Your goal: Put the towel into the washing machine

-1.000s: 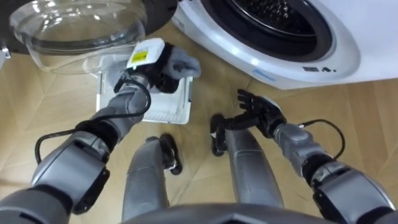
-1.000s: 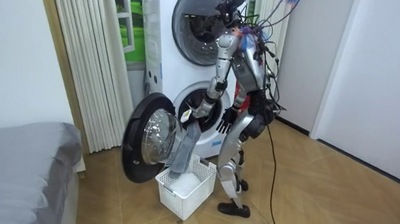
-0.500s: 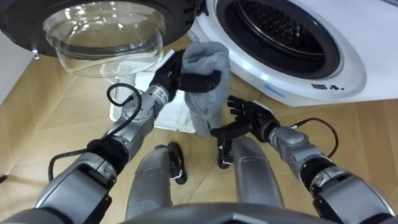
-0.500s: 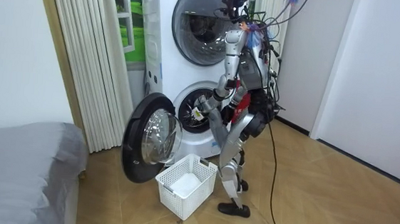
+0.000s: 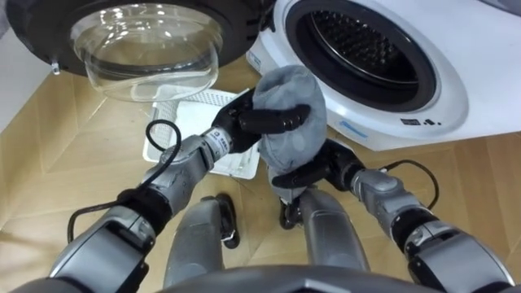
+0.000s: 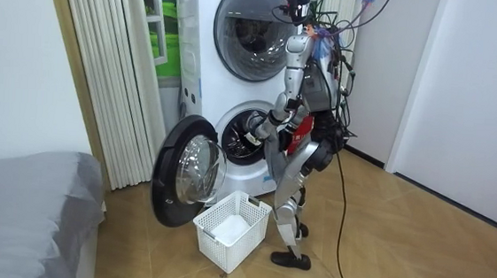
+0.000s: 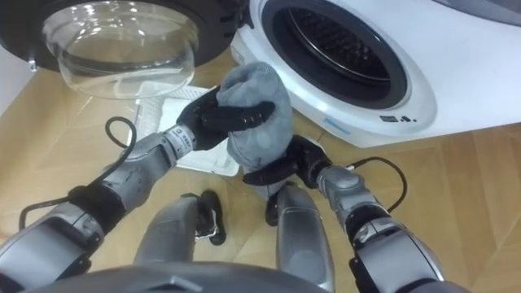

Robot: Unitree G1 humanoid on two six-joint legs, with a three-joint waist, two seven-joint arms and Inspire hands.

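Towel: a grey bundle, the towel (image 5: 289, 114), is held in the air just in front of the machine's open mouth and a little below it; no part of it is seen past the rim.
Left hand: the left hand (image 5: 244, 122) is clasped on the towel, with its dark fingers curled across the front of the bundle.
Right hand: the right hand (image 5: 313, 172) is set under the bundle's lower end, with its fingers curled around the cloth; the towel is held by it from below.
Washing machine: the washing machine (image 5: 456, 89) is faced by the robot at close range; in the room view it is seen to be the lower of two stacked units.
Drum: the drum (image 5: 366, 41) is seen dark, and no laundry can be made out in it.
Door: the door (image 5: 146, 37) is swung wide open to the robot's left, so the way in is not blocked.
Basket: the white basket (image 5: 191, 110) is left on the floor (image 5: 81, 146) below the door; whether anything lies in it cannot be told.
Done, as judged: the towel is picked up, bunched and brought near the opening.
Left, as judged: the bundle is yet to be passed over the rim, pushed into the drum and let go.
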